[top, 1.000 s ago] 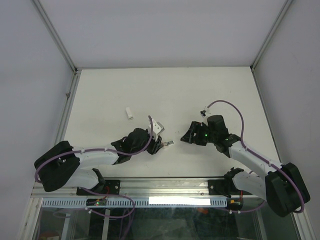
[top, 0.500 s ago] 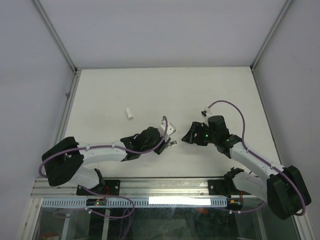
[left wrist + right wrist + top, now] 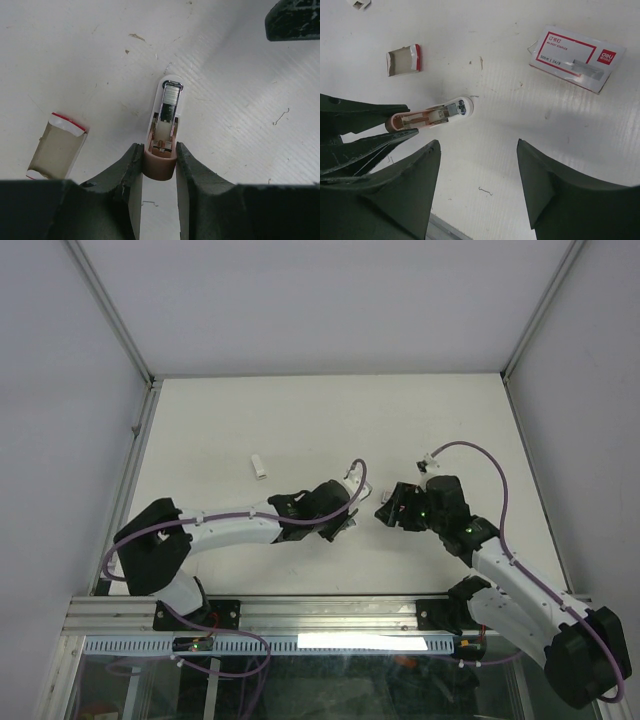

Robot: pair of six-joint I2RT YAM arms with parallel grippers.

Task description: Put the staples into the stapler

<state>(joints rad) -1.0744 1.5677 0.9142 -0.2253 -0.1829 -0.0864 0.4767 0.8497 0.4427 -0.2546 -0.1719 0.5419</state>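
Left arm [image 3: 235, 525]: stretched low from its base toward the table's middle, forearm nearly level. Left gripper [image 3: 159, 156]: fingers [image 3: 132, 172] drawn in narrow, clamped on the brownish rear end of the stapler [image 3: 167, 112]. Right arm [image 3: 505, 575]: reaching up and leftward from its base, elbow bent. Right gripper [image 3: 478, 146]: jaws set wide apart, gripping nothing, tips near the other arm's gripper but not touching it.

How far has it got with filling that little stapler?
Done, it seems: a silvery strip of staples lies near the front of the exposed channel of the stapler, and the small red-and-white box lies open beside it. In hand: the left gripper clamps the stapler's brownish rear end; the right gripper hovers open nearby. Left: closing the stapler, since its inside is uncovered.
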